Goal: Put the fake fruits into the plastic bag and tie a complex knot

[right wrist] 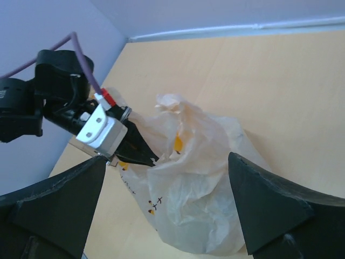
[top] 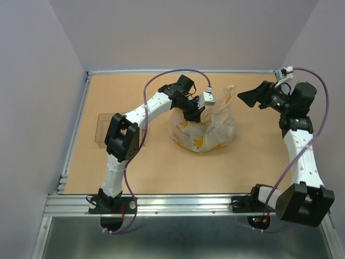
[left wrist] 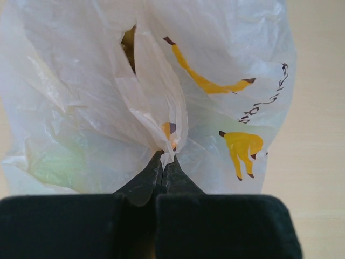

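Left tool (left wrist: 164, 157) pinches plastic bag (left wrist: 81, 97); right tool (right wrist: 167, 160) agape.

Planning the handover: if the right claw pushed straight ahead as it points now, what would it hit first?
Probably the plastic bag, its gathered top, near where the left claw pinches it; depth is unclear.

Pale lilac walls (top: 188, 32) enclose a tan wooden tabletop (top: 161, 167).
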Robot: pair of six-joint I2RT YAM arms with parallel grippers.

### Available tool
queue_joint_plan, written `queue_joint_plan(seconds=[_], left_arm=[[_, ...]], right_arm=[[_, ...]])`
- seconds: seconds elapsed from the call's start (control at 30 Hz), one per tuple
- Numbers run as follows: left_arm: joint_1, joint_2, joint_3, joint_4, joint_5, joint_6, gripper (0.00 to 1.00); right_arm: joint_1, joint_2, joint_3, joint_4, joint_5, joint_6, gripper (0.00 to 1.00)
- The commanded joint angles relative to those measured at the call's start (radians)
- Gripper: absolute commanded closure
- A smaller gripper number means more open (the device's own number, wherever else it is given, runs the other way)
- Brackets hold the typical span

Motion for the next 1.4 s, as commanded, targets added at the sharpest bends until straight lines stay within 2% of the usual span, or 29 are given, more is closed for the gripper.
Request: queue_joint_plan(seconds=[0.0,0.07,0.33,0.43,0.6,0.8,0.93,1.0,1.07,1.1,1.13,1.23,1.27,1.37], left_arm=[[0.002,-0.058,0.043,-0.01,0.089,-0.024,1.0],[0.004,-0.067,0.041,-0.013,0.111,-0.022,1.0],[0.002,-0.053,0.066,-0.05,0.152,0.01,1.0],[0.004,-0.047,0.072,-0.057,0.161,0.016,1.0],[0.004,-0.032,0.081,-0.059,0.181,0.022,1.0],[0.005,-0.019,0.09,-0.062,0.211,0.027,1.0],[0.007,-0.019,0.087,-0.05,0.224,0.018,1.0],[0.007,-0.022,0.076,-0.038,0.24,0.016,1.0],[0.007,-0.026,0.078,-0.039,0.25,0.016,1.0],[0.007,-0.027,0.076,-0.039,0.25,0.016,1.0],[0.007,-0.03,0.075,-0.041,0.247,0.017,1.0],[0.007,-0.041,0.067,-0.07,0.226,0.054,1.0],[0.007,-0.048,0.049,-0.091,0.197,0.068,1.0],[0.005,-0.094,-0.037,-0.062,0.114,0.102,1.0]], right_arm=[[-0.01,-0.032,-0.025,0.004,-0.043,-0.01,0.0],[-0.001,-0.006,-0.048,0.044,-0.098,0.001,0.0],[0.038,0.049,-0.217,0.389,-0.086,0.021,0.0],[0.05,0.066,-0.26,0.543,-0.152,0.07,0.0],[0.117,0.089,-0.309,0.607,-0.218,0.056,0.0],[0.197,0.137,-0.338,0.639,-0.201,0.031,0.0],[0.202,0.173,-0.329,0.649,-0.152,0.036,0.09],[0.202,0.184,-0.331,0.665,-0.099,0.071,0.14],[0.202,0.195,-0.338,0.714,-0.079,0.132,0.32],[0.202,0.197,-0.338,0.747,-0.063,0.158,0.42],[0.202,0.197,-0.335,0.754,-0.059,0.206,0.67],[0.202,0.187,-0.305,0.755,-0.023,0.286,0.95],[0.202,0.184,-0.295,0.755,-0.013,0.351,1.0],[0.197,0.177,-0.28,0.748,0.027,0.508,1.0]])
